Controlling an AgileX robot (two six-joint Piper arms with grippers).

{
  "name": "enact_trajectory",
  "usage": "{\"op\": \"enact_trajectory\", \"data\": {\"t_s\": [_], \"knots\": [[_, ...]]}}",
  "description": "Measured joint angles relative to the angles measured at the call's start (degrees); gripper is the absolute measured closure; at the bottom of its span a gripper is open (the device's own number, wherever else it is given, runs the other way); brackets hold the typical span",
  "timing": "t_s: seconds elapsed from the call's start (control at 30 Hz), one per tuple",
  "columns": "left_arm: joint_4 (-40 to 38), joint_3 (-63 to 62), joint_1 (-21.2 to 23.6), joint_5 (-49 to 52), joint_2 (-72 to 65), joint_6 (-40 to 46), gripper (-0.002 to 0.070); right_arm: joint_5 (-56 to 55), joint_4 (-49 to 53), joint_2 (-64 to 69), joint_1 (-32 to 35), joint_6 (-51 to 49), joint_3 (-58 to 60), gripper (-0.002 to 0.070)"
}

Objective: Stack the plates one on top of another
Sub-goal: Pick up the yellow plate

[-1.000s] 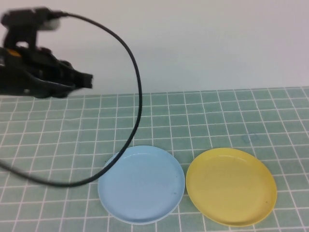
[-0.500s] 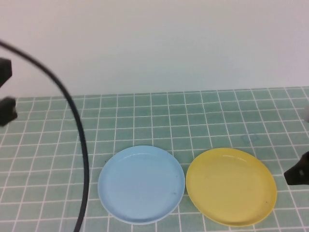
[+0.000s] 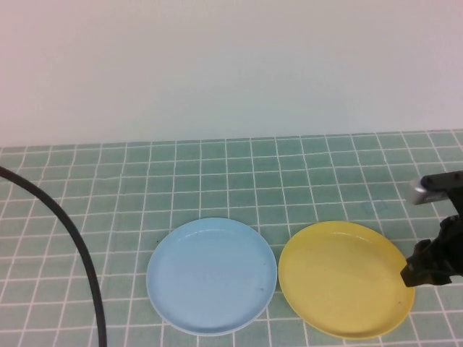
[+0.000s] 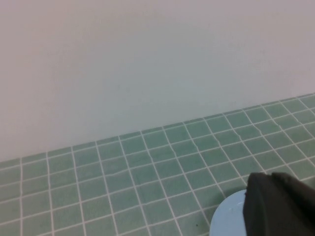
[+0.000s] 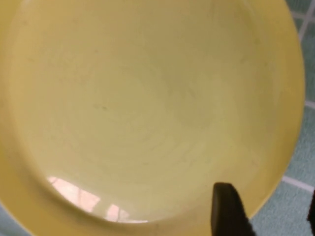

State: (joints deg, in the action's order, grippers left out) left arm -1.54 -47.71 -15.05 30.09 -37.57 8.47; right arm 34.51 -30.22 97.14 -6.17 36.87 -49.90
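The round, shallow yellow plastic plate lies flat on the green tiled table, just beside the matching round light blue plastic plate, the two rims near each other but apart. A thin pale edge shows at the blue plate's front, though whether it is its own rim or a white plate beneath is not certain. Within the last second the left arm has drawn back out of the high view, leaving only its black cable; the left hand shows as one dark finger in its wrist view, shut on nothing. Meanwhile the right hand has come in to the yellow plate's right rim, its fingers parted astride that rim, holding nothing. This suggests the yellow plate goes onto the blue next.
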Motion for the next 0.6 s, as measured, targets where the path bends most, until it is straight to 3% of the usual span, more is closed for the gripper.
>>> {"op": "enact_trajectory", "data": {"t_s": [0.2,0.6], "knots": [[0.00,0.00,0.00,0.08,0.10,0.00,0.0675,-0.46,0.65,4.25,-0.22,0.00,-0.09,0.0365],[1.54,0.00,0.00,3.20,0.10,0.00,0.0675,0.14,0.65,6.74,-0.36,0.02,-2.36,0.0645]]}}
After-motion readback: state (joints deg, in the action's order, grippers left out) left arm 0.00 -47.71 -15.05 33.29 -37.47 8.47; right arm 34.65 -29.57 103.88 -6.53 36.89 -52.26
